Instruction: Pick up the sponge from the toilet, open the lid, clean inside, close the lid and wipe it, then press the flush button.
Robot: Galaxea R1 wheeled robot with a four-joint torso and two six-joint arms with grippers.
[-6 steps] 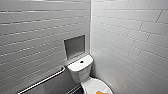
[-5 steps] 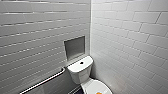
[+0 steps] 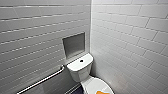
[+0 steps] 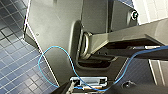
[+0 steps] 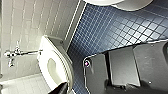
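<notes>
Sponge [image 3: 103, 92] btm right on lid [image 3: 94, 84] — prob soft, light; pinch across middle. Left gripper [image 4: 65, 88], right gripper [image 5: 60, 89] — can't tell if open.

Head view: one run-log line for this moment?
sponge: resting on closed lid | flush button: in tank top | stage: pickup not started

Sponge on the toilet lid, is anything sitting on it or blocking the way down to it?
Nothing visible does. The sponge lies on the closed lid, partly cut off by the head view's lower edge, with bare white lid around it and nothing on top.
</notes>
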